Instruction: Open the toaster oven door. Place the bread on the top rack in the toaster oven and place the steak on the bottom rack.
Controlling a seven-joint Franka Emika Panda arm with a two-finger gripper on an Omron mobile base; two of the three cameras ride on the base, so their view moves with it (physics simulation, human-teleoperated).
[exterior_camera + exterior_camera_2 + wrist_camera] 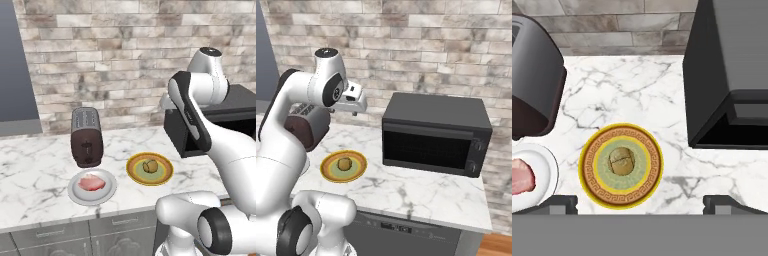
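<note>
High above the marble counter [35, 170], your two-finger gripper [641, 202] hangs with jaws spread wide and holding nothing, looking straight down on the small round tan roll of bread [622, 161] on its yellow-rimmed green plate [592, 165]. Beside it, the pinkish-red steak [91, 183] waits on a grey-white plate [75, 192]. The big black toaster oven [436, 132] has its dark glass door [423, 149] shut, so you've every step left.
</note>
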